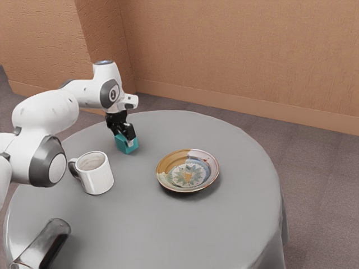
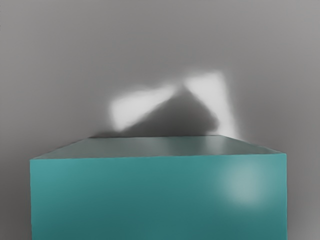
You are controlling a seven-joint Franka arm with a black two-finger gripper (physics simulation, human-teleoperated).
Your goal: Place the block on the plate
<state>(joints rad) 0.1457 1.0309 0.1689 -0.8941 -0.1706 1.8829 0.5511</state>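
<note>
One teal block (image 1: 122, 145) sits at ten o'clock from the plate (image 1: 188, 176) in the exterior view, the gripper (image 1: 128, 140) right at it; jaw spread and hold I cannot tell.

A teal, cube-shaped block (image 1: 122, 144) is seen level at the table's (image 1: 224, 230) far part, toward the exterior view's left. Nearer and to its right, well apart, a round, shallow ceramic plate (image 1: 188, 176), star-patterned and multicolored, is set upright.
</note>
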